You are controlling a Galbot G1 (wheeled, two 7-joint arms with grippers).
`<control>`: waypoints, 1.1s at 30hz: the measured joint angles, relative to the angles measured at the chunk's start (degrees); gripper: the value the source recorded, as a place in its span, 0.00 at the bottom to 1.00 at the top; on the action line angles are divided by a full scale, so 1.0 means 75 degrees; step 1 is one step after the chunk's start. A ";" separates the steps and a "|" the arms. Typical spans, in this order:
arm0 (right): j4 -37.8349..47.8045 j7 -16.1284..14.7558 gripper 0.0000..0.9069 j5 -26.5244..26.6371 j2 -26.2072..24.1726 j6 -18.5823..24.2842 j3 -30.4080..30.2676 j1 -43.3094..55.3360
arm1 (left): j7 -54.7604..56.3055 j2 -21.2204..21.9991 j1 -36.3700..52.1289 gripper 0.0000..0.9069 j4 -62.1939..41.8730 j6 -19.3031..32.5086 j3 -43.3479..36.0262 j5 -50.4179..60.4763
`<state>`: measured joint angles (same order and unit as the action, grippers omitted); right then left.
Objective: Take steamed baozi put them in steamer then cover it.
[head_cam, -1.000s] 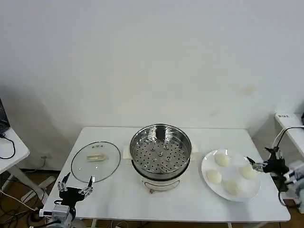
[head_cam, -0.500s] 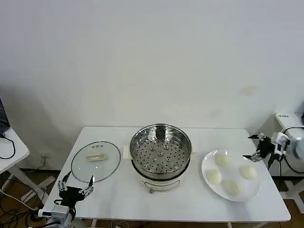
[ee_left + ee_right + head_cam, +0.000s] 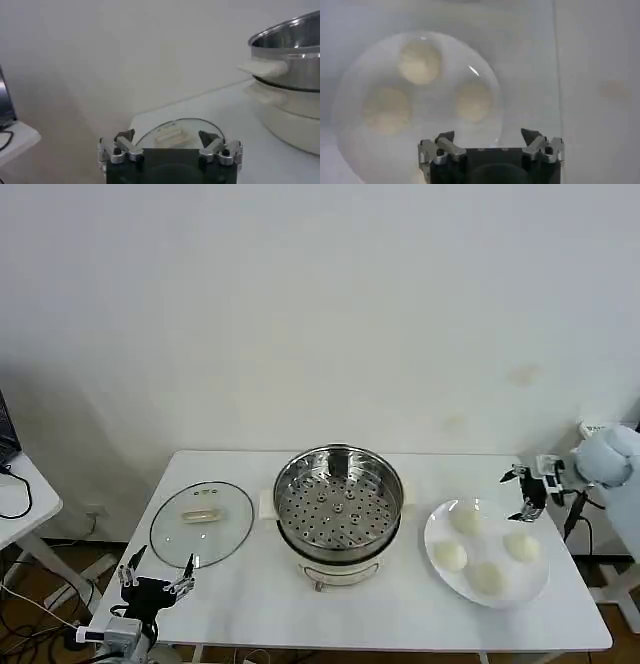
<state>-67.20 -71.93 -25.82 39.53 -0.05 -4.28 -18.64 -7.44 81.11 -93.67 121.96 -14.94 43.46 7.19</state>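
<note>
White table (image 3: 250,604), steamer (image 3: 338,502) centre, cover (image 3: 201,522) lying flat to its left.
I see my right gripper (image 3: 524,492), fingers spread, above the far edge of the plate (image 3: 432,532) holding four steamed baozi (image 3: 451,556); my left gripper (image 3: 156,577) waits open at the table's near-left edge.

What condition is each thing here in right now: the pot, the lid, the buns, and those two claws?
steamer: uncovered, perforated tray empty.
cover: off the pot, lying flat on the table to the steamer's left.
steamed baozi: four, all on the white plate, none in the steamer.
left gripper: open, empty, at the table's near edge by the cover.
right gripper: open, empty, above the plate's far right edge.
</note>
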 measured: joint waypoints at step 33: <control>0.1520 0.0761 1.00 -0.1248 0.1515 0.0349 0.0050 -0.0160 | 0.0020 -0.0049 -0.0064 1.00 -0.0024 -0.0053 -0.0015 0.0075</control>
<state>-55.80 -66.22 -35.18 50.89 2.57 -3.91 -19.84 -7.30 80.74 -94.15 121.78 -15.34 43.35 7.75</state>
